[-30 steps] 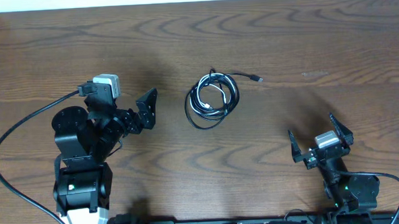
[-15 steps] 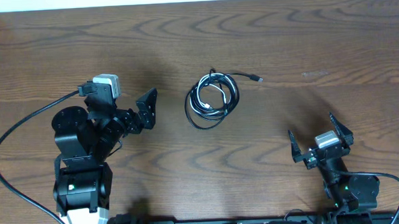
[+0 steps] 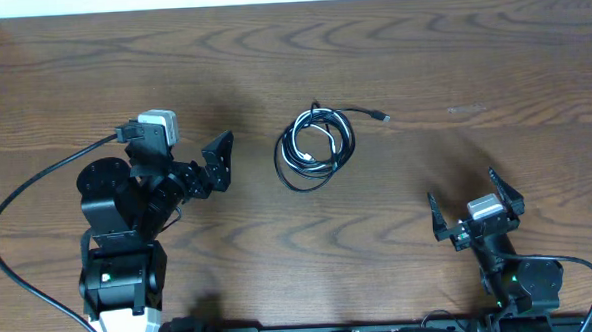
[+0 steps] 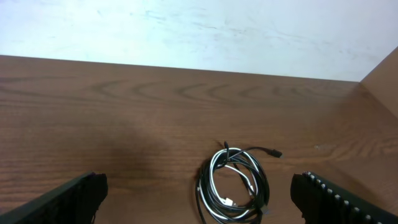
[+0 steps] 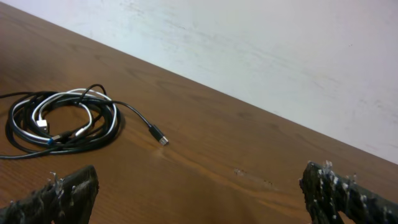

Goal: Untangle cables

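Observation:
The cables (image 3: 316,145) lie coiled together in the middle of the wooden table, black loops wound with a white one, and one black plug end (image 3: 381,115) trails off to the right. My left gripper (image 3: 219,161) is open, to the left of the coil and apart from it. The left wrist view has the cables (image 4: 235,186) between and beyond my spread fingers (image 4: 71,198). My right gripper (image 3: 470,213) is open near the front right, far from the coil. From the right wrist the cables (image 5: 59,121) sit at the left, ahead of my open fingers (image 5: 339,193).
The table (image 3: 472,68) is dark brown wood with a pale wall along its far edge. A thick black arm wire (image 3: 22,203) curves along the left side by the left arm's base (image 3: 121,274). The right arm's base (image 3: 521,281) sits at the front edge.

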Tool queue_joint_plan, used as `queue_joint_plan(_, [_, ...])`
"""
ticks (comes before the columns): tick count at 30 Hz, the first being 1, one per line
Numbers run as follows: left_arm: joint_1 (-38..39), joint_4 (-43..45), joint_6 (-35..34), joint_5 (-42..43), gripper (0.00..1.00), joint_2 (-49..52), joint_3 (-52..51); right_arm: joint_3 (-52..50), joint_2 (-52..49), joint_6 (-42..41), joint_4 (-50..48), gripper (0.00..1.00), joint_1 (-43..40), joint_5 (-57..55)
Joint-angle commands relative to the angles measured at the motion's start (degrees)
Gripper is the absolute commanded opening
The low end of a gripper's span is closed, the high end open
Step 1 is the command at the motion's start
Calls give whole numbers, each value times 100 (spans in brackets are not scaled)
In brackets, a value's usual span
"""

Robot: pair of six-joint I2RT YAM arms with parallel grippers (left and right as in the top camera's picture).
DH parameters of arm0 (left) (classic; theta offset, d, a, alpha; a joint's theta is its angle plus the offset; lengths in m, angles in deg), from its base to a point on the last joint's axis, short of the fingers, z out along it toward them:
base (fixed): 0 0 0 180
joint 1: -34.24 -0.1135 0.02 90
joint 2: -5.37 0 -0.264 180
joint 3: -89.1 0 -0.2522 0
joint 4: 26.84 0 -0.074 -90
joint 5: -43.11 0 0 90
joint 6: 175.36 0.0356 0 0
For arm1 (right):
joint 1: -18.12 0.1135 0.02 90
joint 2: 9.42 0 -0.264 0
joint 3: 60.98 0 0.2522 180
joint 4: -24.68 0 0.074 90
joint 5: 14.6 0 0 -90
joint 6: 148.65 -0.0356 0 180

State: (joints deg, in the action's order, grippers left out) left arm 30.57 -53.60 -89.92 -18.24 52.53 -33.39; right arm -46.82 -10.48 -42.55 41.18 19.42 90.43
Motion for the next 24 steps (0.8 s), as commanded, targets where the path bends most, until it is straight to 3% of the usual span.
queue_joint_plan(1, [-24,28,-48,90,99,-4,96,-9,2,22,26,99,-4,35])
queue_joint_plan(24, [-24,31,-48,72,100,210,96,-9,2,24,26,99,-4,35])
